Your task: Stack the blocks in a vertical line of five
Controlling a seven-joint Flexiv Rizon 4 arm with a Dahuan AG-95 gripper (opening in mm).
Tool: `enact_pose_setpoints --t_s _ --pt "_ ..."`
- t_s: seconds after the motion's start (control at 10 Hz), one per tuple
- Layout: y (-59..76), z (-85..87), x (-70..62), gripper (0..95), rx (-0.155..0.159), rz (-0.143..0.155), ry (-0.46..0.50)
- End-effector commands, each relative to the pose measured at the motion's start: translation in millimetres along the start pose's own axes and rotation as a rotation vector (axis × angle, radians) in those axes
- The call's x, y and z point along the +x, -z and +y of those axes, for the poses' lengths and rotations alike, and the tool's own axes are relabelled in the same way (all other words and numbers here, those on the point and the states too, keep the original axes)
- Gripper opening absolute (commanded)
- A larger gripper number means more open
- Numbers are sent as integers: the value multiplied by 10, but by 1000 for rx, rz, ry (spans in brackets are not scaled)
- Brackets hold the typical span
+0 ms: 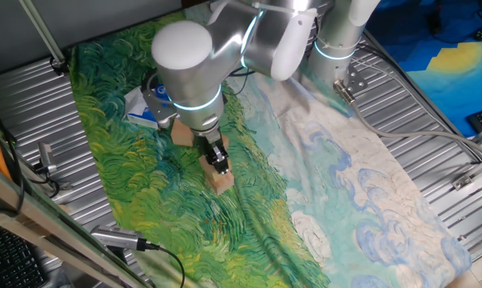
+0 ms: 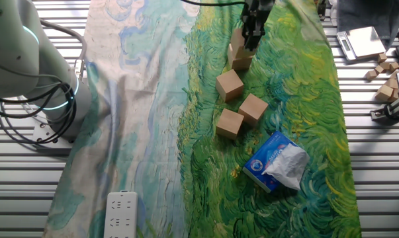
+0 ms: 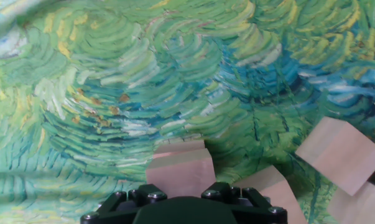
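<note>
My gripper (image 2: 251, 38) reaches down at the far end of the green cloth and is shut on a tan block (image 2: 238, 41). That block rests on a second block (image 2: 243, 62), making a stack of two. In the hand view the held block (image 3: 180, 173) sits just ahead of the gripper's black base, with the lower block's edge (image 3: 178, 147) showing past it. In one fixed view the gripper (image 1: 217, 158) stands over this stack (image 1: 220, 181). Three loose blocks lie near each other on the cloth: the nearest to the stack (image 2: 229, 84), one further out (image 2: 253, 108) and the furthest (image 2: 229, 123). They also show at the right of the hand view (image 3: 339, 153).
A blue-and-white soft packet (image 2: 276, 162) lies on the cloth beyond the loose blocks. Several spare tan cubes (image 2: 386, 79) and a small scale (image 2: 362, 41) sit on the ribbed metal table off the cloth. A white power strip (image 2: 122, 213) lies at the cloth's pale end.
</note>
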State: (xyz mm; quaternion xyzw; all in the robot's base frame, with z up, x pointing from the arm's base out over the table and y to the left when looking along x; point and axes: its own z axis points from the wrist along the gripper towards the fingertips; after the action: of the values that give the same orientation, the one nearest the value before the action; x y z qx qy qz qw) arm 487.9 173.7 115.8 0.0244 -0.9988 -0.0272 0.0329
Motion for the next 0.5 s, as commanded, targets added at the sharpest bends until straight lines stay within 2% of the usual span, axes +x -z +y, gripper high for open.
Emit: enact_pose_setpoints --t_s 0.1,0.5 --pt "-18 -17 24 0 -1 -6 2" --pt "-84 -2 26 0 2 -19 -2"
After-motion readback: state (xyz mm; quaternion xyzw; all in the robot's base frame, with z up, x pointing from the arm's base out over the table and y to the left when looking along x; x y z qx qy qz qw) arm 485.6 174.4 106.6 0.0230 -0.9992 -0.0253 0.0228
